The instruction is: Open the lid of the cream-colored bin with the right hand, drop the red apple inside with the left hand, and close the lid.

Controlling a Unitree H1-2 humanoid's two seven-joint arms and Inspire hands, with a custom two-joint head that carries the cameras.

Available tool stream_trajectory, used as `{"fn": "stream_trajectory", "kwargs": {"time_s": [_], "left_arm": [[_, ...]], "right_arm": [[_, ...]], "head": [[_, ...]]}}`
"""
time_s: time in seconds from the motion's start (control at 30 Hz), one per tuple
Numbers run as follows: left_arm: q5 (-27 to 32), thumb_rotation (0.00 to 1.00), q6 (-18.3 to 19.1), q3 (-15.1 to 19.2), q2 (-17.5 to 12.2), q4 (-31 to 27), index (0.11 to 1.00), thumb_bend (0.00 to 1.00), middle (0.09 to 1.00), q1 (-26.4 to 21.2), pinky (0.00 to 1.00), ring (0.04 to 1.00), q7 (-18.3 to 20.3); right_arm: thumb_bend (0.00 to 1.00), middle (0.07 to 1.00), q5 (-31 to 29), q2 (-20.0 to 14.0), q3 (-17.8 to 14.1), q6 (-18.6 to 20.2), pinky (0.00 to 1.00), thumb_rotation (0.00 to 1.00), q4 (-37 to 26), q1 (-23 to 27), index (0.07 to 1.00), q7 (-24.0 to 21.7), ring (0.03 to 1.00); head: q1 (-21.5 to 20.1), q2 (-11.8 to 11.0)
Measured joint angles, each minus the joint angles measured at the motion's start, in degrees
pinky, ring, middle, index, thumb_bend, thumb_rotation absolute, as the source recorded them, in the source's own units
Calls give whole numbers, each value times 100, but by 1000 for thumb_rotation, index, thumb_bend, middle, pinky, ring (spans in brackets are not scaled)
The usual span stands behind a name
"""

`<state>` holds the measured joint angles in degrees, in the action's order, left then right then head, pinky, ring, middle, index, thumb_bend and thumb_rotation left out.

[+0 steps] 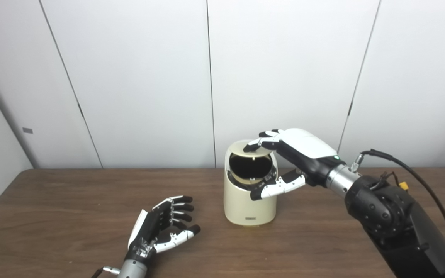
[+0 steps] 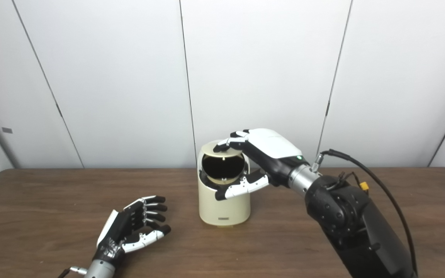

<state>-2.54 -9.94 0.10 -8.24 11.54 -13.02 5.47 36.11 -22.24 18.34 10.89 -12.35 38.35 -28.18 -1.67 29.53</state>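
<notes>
Both views alike | right hand (image 1: 299, 154) fingers on bin (image 1: 249, 204) lid (image 1: 250, 170) | left hand (image 1: 160, 226) fingers spread, empty

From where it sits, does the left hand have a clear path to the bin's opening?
Probably yes. The left robot hand rests open and empty on the table, with bare wood between it and the bin. The right robot hand crowds the opening's top and right, leaving the left free.
</notes>
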Motion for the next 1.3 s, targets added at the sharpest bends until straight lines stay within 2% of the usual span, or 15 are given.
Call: {"fn": "stream_trajectory", "kwargs": {"time_s": [0.23,0.43,0.83,1.3], "left_arm": [[30,68,10,8,5,4,744,667,692,-2,536,627,-7],[19,90,11,7,5,4,745,668,691,-2,526,627,-27],[14,100,11,8,6,3,744,678,690,-2,526,619,-31],[14,97,58,17,24,-35,741,680,688,16,531,620,-32]], "right_arm": [[697,806,-24,-3,3,-29,998,578,-1,-123,791,-108,960],[724,796,3,-22,16,-49,1000,590,-1,-145,787,-183,958],[721,795,165,-45,97,-139,999,564,-1,-156,792,-307,958],[737,792,294,-57,220,-153,984,578,-6,-166,782,-534,949]], "head": [[9,26],[26,53],[53,106],[70,202]]}}
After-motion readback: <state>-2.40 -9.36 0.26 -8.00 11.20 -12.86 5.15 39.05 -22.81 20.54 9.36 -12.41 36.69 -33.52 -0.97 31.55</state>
